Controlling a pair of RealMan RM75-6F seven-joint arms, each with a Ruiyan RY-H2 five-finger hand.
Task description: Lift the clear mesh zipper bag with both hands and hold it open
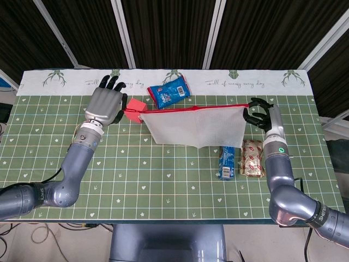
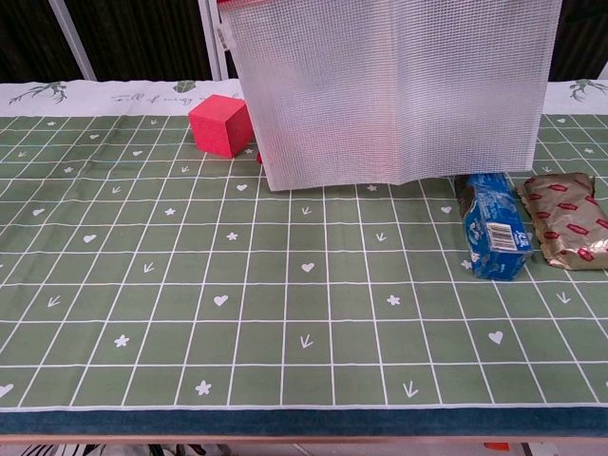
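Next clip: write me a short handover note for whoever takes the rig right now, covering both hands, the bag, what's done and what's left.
Left hand holds the left end of the mesh zipper bag by its red zipper edge; right hand grips the right end.
The bag hangs clear of the table, stretched between both hands, in front of the red cube.
Done: the lift.
Left: the mouth looks pulled flat, not visibly open; let it go onto the table.
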